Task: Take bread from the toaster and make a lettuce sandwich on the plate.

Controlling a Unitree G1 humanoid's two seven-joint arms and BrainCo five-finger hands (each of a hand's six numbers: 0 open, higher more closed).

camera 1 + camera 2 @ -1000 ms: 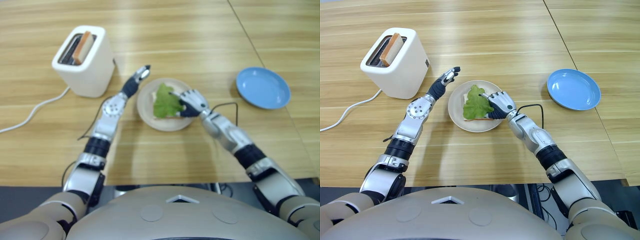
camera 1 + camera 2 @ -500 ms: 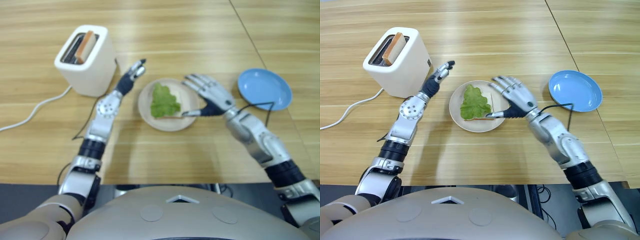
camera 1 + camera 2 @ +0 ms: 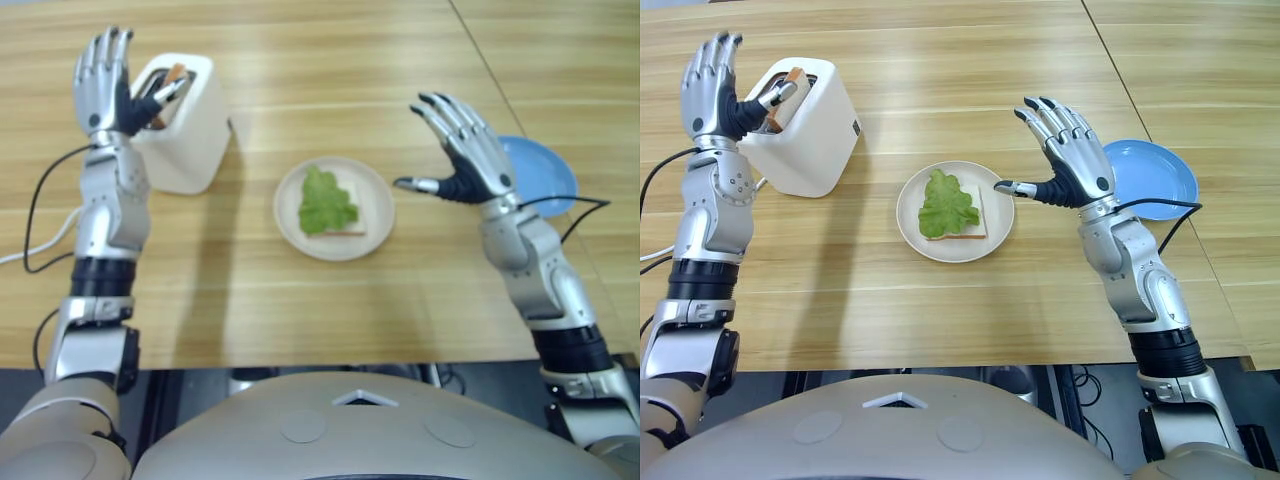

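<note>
At the far left, the left hand [image 3: 708, 90] stands upright beside the toaster [image 3: 815, 140], fingers spread, thumb pointing at the bread [image 3: 792, 80] in the slot — I cannot tell whether it touches. In the middle, the white plate [image 3: 955, 252] holds a slice [image 3: 975, 228] topped with lettuce [image 3: 943, 207]. To its right the right hand [image 3: 1072, 165] is lifted, palm facing left, fingers fanned and empty — partly covering the blue plate [image 3: 1160, 180].

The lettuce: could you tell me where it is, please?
In both views, the lettuce lies on the bread on the cream plate, mid-table, between the toaster at left and the blue plate.
</note>
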